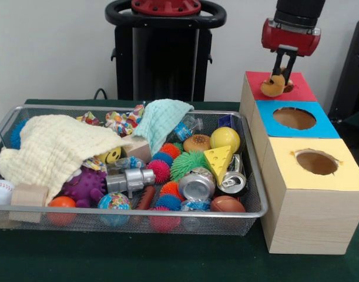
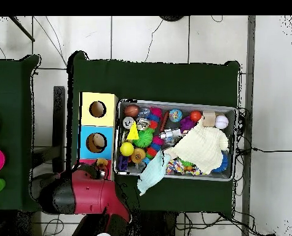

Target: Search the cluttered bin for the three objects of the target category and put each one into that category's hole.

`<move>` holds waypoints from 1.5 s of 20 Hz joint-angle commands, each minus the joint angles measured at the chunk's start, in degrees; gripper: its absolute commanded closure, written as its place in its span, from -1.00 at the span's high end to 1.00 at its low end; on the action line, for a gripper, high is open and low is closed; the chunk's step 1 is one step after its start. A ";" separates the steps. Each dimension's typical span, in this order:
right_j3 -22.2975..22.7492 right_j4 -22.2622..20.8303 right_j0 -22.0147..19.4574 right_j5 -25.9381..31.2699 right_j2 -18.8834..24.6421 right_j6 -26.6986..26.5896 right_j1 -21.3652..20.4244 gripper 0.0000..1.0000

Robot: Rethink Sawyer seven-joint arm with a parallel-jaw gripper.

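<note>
My gripper [image 1: 281, 73] hangs over the red-faced hole [image 1: 299, 89] on the far wooden box. It is shut on a small yellow-brown toy [image 1: 274, 86], held at the hole's near-left rim. In the overhead view the toy [image 2: 102, 163] shows beside my red arm [image 2: 90, 193], which hides most of the red face. The wire mesh bin [image 1: 138, 215] stands left of the boxes. It holds a cheese wedge [image 1: 218, 157], a toy burger [image 1: 197, 143], a yellow ball [image 1: 225, 138], a sausage [image 1: 146, 197], spiky balls and cans.
A blue-faced hole [image 1: 294, 118] and a yellow-faced hole [image 1: 316, 162] sit on the nearer boxes. A yellow cloth [image 1: 53, 147] and a teal cloth [image 1: 161, 117] cover part of the bin. A baseball [image 1: 1, 191] and a wooden block [image 1: 29, 195] lie at its left end.
</note>
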 commanded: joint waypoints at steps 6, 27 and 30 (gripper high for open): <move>2.04 -0.73 -1.65 -2.31 4.11 8.66 2.26 -1.00; 7.00 0.87 1.94 1.31 2.95 11.25 -2.61 -1.00; 7.05 0.95 2.04 1.27 2.90 11.06 -2.68 -1.00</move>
